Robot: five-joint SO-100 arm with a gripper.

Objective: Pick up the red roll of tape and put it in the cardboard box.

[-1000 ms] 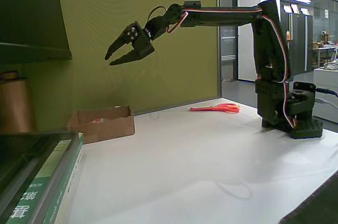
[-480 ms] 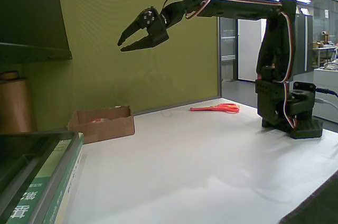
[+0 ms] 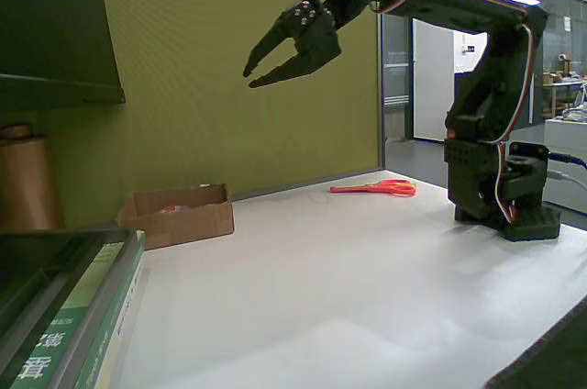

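The low brown cardboard box (image 3: 179,215) sits on the white table at the left, against the green wall. A bit of red-orange, the red roll of tape (image 3: 168,209), shows just over the box's front wall; most of it is hidden inside. My black gripper (image 3: 251,78) hangs high in the air, up and to the right of the box, pointing down-left. Its fingers are spread apart with nothing between them.
Red-orange-handled scissors (image 3: 374,188) lie on the table near the arm's base (image 3: 514,210). A tall brown cylinder (image 3: 26,183) stands at the far left behind green books (image 3: 78,316). A dark shelf (image 3: 55,31) overhangs the upper left.
The arm has lifted and drawn back to the right, carrying the open, empty gripper up and away from above the box.
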